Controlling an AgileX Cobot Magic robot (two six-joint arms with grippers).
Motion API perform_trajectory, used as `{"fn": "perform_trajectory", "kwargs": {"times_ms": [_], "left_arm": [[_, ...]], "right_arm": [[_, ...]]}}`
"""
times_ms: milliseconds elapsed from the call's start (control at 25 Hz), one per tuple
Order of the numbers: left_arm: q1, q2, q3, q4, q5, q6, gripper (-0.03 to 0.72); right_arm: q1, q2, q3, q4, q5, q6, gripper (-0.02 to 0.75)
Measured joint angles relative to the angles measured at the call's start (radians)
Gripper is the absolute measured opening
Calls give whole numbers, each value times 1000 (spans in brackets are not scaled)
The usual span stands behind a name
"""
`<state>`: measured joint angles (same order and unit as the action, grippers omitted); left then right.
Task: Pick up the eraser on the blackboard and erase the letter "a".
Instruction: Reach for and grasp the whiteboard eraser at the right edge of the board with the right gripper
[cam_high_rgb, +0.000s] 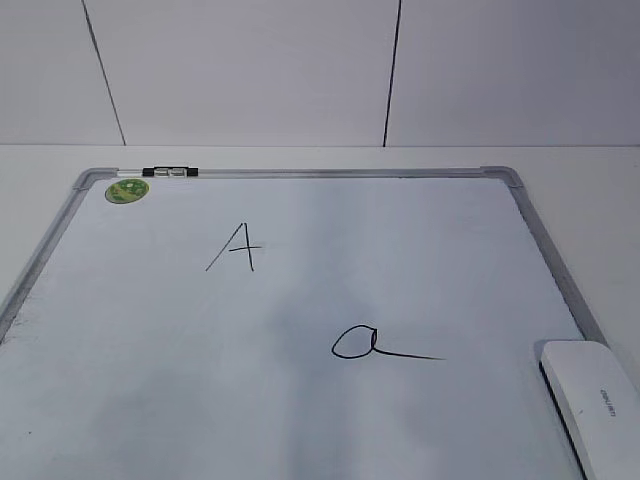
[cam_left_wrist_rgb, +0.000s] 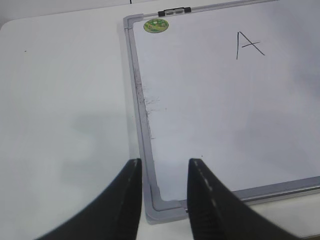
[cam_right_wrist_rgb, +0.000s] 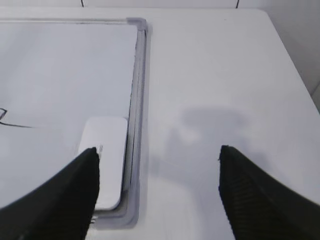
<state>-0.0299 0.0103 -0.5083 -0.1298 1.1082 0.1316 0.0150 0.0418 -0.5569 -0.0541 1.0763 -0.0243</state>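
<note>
The blackboard (cam_high_rgb: 300, 290) is a white board with a silver frame (cam_high_rgb: 545, 240) and a green sticker (cam_high_rgb: 127, 189). The lowercase letter "a" (cam_high_rgb: 365, 343) is drawn on its lower middle. The white eraser (cam_high_rgb: 592, 395) lies on the board's near right corner, also in the right wrist view (cam_right_wrist_rgb: 107, 155). My right gripper (cam_right_wrist_rgb: 159, 150) is wide open above the board's right edge, its left finger over the eraser's near end. My left gripper (cam_left_wrist_rgb: 164, 162) is open and empty above the board's near left corner (cam_left_wrist_rgb: 162, 202). Neither gripper shows in the exterior view.
A capital "A" (cam_high_rgb: 235, 246) is drawn on the upper left of the board, also in the left wrist view (cam_left_wrist_rgb: 248, 44). A black clip (cam_high_rgb: 170, 172) sits on the top frame. White table (cam_right_wrist_rgb: 220, 75) surrounds the board; a white panelled wall (cam_high_rgb: 250, 70) stands behind.
</note>
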Motion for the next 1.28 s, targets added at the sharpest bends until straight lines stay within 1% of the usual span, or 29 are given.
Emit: {"fn": "perform_trajectory", "kwargs": {"times_ms": [280, 360, 520, 560, 760, 960, 1000, 1200, 1280], "left_arm": [[0, 0, 0, 0, 0, 0, 235], [0, 0, 0, 0, 0, 0, 235], [0, 0, 0, 0, 0, 0, 235], [0, 0, 0, 0, 0, 0, 235], [0, 0, 0, 0, 0, 0, 235], [0, 0, 0, 0, 0, 0, 235], [0, 0, 0, 0, 0, 0, 235], [0, 0, 0, 0, 0, 0, 235], [0, 0, 0, 0, 0, 0, 235]], "right_arm": [[0, 206, -95, 4, -176, 0, 589], [0, 258, -110, 4, -213, 0, 565], [0, 348, -138, 12, -232, 0, 432], [0, 369, -142, 23, -234, 0, 379], [0, 423, -142, 90, -236, 0, 175], [0, 463, -142, 136, -220, 0, 31], [0, 471, -142, 148, -212, 0, 22], [0, 552, -143, 253, -168, -74, 22], [0, 596, -143, 278, -142, -86, 22]]}}
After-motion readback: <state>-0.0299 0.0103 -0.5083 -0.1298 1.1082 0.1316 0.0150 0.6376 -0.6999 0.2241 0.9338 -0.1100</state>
